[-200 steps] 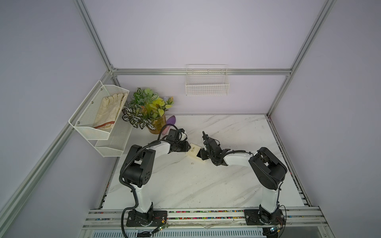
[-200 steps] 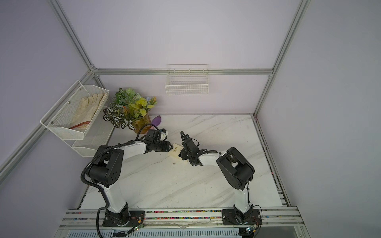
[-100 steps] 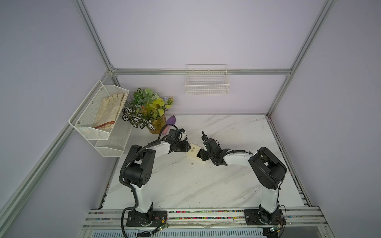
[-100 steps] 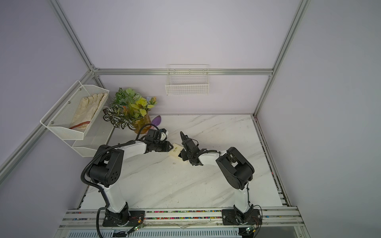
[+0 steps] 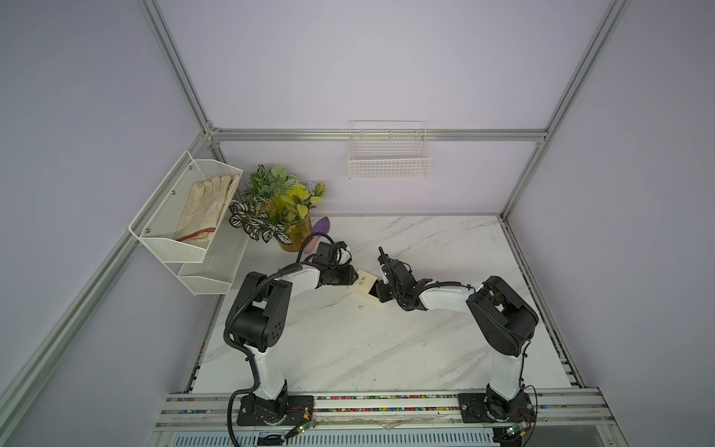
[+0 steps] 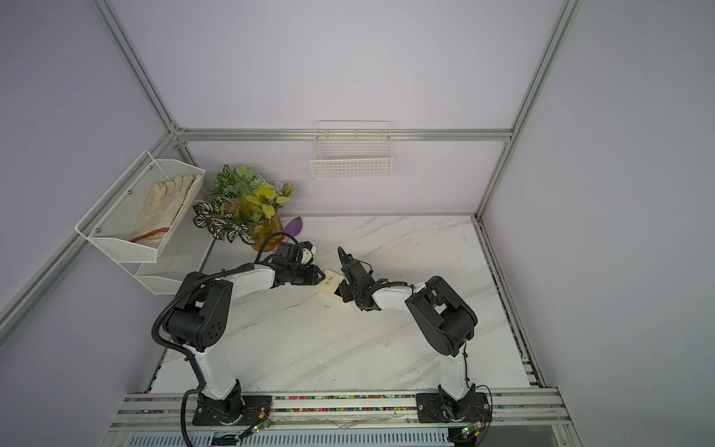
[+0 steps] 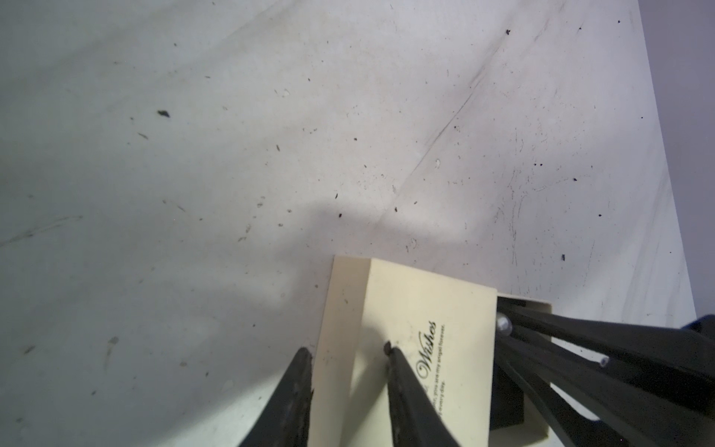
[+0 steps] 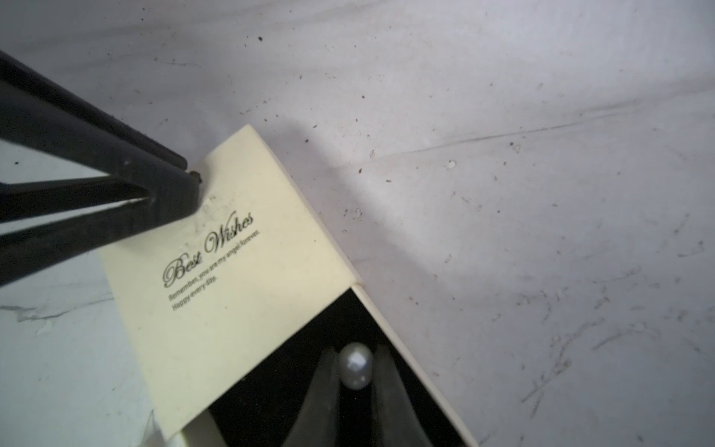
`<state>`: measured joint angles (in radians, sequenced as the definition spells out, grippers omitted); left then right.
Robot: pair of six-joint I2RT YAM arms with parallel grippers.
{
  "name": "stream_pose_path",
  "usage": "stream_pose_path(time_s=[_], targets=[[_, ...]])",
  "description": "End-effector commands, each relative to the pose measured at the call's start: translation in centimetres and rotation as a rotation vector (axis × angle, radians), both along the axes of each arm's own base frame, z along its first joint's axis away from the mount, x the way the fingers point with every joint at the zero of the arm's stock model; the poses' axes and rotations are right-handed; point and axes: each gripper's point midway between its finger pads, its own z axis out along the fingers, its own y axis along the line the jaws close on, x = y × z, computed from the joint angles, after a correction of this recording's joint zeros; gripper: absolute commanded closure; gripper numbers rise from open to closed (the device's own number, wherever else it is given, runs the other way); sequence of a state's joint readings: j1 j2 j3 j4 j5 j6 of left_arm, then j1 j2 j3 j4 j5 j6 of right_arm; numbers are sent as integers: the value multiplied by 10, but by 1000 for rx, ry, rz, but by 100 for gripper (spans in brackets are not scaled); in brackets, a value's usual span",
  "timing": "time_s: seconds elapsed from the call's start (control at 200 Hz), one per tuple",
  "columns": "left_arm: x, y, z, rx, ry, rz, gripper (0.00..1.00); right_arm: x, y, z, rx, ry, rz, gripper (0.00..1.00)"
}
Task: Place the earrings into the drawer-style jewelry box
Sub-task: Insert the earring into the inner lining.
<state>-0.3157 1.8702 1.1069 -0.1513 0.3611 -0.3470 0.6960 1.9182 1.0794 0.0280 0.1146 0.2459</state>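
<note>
The cream jewelry box [image 5: 363, 286] [image 6: 329, 285] lies mid-table with its black-lined drawer [image 8: 288, 354] slid open toward my right arm. My left gripper [image 7: 347, 349] [image 5: 354, 276] is shut on the box's far corner, one finger on the lettered top and one against the side. My right gripper [image 8: 355, 358] [image 5: 375, 293] is shut on a pearly earring [image 8: 356, 367] [image 7: 503, 323], which hangs just over the open drawer. Another earring [image 5: 360, 307] [image 6: 326, 307] lies on the marble in front of the box.
A potted plant [image 5: 279, 211] and a purple object [image 5: 321, 226] stand at the back left. A wire shelf [image 5: 154, 242] with a glove hangs on the left wall. A white wire basket [image 5: 389, 164] hangs on the back wall.
</note>
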Motion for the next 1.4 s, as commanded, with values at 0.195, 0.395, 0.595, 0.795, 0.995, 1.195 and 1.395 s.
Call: stream_pose_path(time_s=[0.195, 0.395, 0.595, 0.795, 0.995, 1.195, 1.395], targets=[[5, -2, -10, 35, 18, -12, 67, -10, -6, -9, -28, 74, -1, 66], [5, -2, -9, 34, 14, -11, 67, -5, -2, 11, 7, 43, -8, 56], [5, -2, -10, 35, 18, -13, 67, -2, -1, 38, 45, 2, -22, 53], [5, -3, -9, 33, 17, -15, 67, -3, 0, 60, 83, -26, -22, 52], [5, -3, -9, 34, 17, -14, 67, -3, 0, 67, 94, -29, -22, 58], [4, -5, -10, 35, 18, -17, 67, -2, 3, 64, 78, 3, -18, 77], [5, -6, -10, 33, 19, -20, 67, 3, 7, 50, 49, 34, -19, 86]])
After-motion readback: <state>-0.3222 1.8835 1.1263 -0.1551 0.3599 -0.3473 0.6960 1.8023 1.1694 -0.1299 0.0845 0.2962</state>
